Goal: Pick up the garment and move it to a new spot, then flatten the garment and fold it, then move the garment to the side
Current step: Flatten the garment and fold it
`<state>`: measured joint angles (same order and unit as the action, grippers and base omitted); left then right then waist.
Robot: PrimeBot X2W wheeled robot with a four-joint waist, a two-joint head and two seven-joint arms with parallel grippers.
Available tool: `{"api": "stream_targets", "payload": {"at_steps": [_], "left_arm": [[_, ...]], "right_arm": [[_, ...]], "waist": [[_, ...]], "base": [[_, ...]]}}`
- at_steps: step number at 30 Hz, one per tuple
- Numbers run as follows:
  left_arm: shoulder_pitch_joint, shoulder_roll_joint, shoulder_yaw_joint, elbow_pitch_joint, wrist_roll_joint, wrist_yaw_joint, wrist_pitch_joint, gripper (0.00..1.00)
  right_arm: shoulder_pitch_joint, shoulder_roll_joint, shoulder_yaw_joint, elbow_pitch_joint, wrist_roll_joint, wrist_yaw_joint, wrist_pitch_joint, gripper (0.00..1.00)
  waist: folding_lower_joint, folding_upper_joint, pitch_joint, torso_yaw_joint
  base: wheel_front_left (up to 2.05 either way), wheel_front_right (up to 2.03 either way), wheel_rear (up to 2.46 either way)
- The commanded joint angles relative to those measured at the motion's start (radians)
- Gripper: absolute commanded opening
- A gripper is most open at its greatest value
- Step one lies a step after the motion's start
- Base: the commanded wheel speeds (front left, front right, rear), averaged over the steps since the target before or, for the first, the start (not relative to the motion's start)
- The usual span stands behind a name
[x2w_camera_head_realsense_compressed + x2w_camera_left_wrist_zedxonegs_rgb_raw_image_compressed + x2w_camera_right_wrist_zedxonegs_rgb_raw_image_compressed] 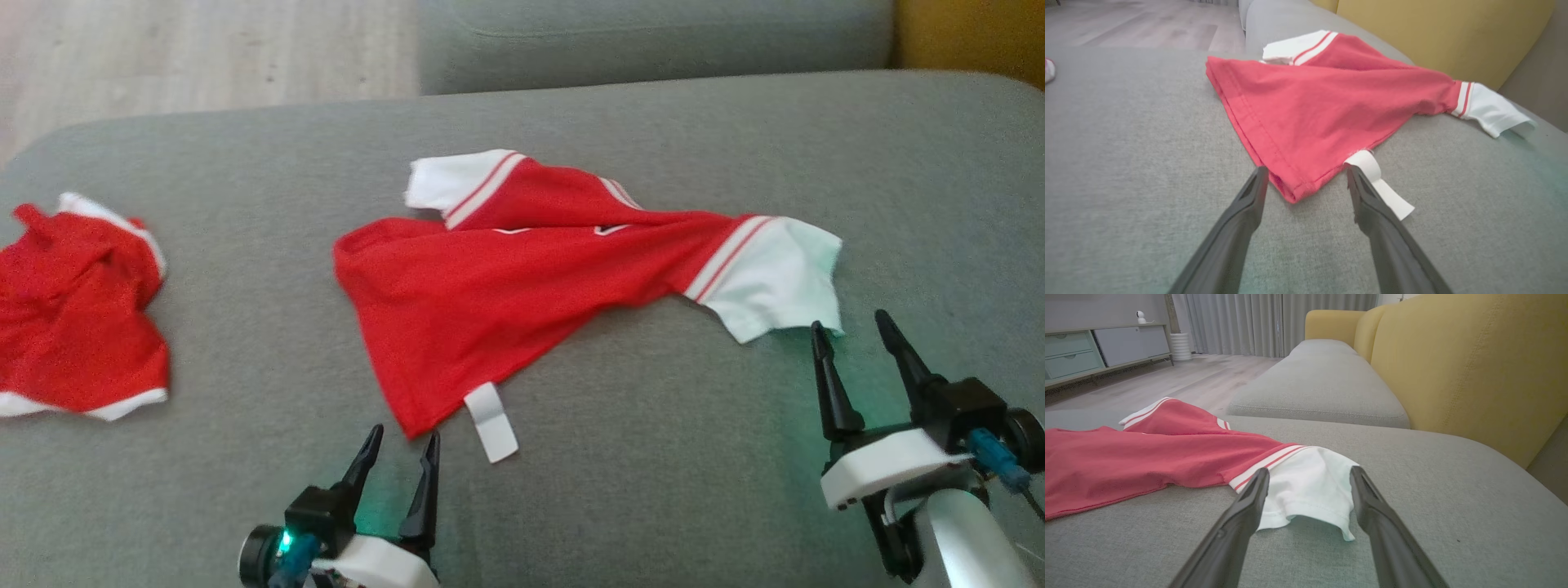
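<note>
Closest in, the left gripper had its fingers apart and gripped nothing, its tips just short of the hem corner of the red garment, beside a white label. That garment lay loosely spread across the middle of the grey cushion, with one white sleeve reaching toward the right. The right gripper stood just beside that sleeve's edge, fingers apart and empty. A second red garment lay bunched near the cushion's left edge, well apart.
</note>
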<state>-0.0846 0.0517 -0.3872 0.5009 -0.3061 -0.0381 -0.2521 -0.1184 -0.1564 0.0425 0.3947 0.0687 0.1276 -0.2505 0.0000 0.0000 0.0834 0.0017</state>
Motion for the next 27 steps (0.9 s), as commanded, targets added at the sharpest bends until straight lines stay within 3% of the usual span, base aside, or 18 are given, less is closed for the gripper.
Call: {"api": "stream_targets", "payload": {"at_steps": [1,8,14,15,16,18,21,23,27], "left_arm": [[-0.039,-0.001,0.024,-0.003,-0.009,0.002,-0.010,1.00],[-0.076,-0.001,0.021,0.088,-0.086,0.006,-0.010,1.00],[-0.086,-0.001,0.047,0.101,-0.091,0.004,-0.010,1.00],[-0.087,-0.001,0.053,0.100,-0.090,0.004,-0.010,0.91],[-0.088,-0.001,0.059,0.098,-0.088,0.003,-0.010,0.49],[-0.089,-0.001,0.067,0.098,-0.080,-0.001,-0.010,0.00],[-0.084,-0.001,0.102,0.075,-0.082,0.005,-0.010,0.00],[-0.074,-0.001,0.165,0.026,-0.088,0.036,-0.010,0.00],[-0.029,-0.001,0.251,-0.050,-0.015,0.057,-0.010,0.00]], "right_arm": [[-0.024,-0.005,0.026,-0.035,-0.004,0.003,-0.011,1.00],[-0.025,-0.014,0.037,-0.035,0.018,0.003,-0.011,1.00],[-0.018,-0.015,0.048,-0.035,0.042,0.003,-0.011,1.00],[-0.018,-0.016,0.054,-0.038,0.047,0.003,-0.011,1.00],[-0.019,-0.017,0.059,-0.039,0.051,0.003,-0.011,1.00],[-0.020,-0.018,0.065,-0.040,0.058,0.003,-0.011,1.00],[-0.019,-0.014,0.065,-0.036,0.066,0.003,-0.011,1.00],[-0.016,-0.008,0.060,-0.029,0.073,0.003,-0.011,1.00],[0.002,0.011,0.051,-0.012,0.074,0.003,-0.011,1.00]], "waist": [[0.0000,0.0000,0.021,-0.034],[0.0000,0.0000,0.050,-0.089],[0.0000,0.0000,0.061,-0.101],[0.0000,0.0000,0.064,-0.102],[0.0000,0.0000,0.065,-0.102],[0.0000,0.0000,0.065,-0.102],[0.0000,0.0000,0.056,-0.098],[0.0000,0.0000,0.044,-0.094],[0.0000,0.0000,0.007,-0.082]], "base": [[0.00,0.00,0.00],[0.00,0.00,0.00],[0.00,0.00,0.00],[0.00,0.00,0.00],[0.00,0.00,0.00],[0.00,0.00,0.00],[0.00,0.00,0.00],[0.00,0.00,0.00],[0.00,0.00,0.00]]}}
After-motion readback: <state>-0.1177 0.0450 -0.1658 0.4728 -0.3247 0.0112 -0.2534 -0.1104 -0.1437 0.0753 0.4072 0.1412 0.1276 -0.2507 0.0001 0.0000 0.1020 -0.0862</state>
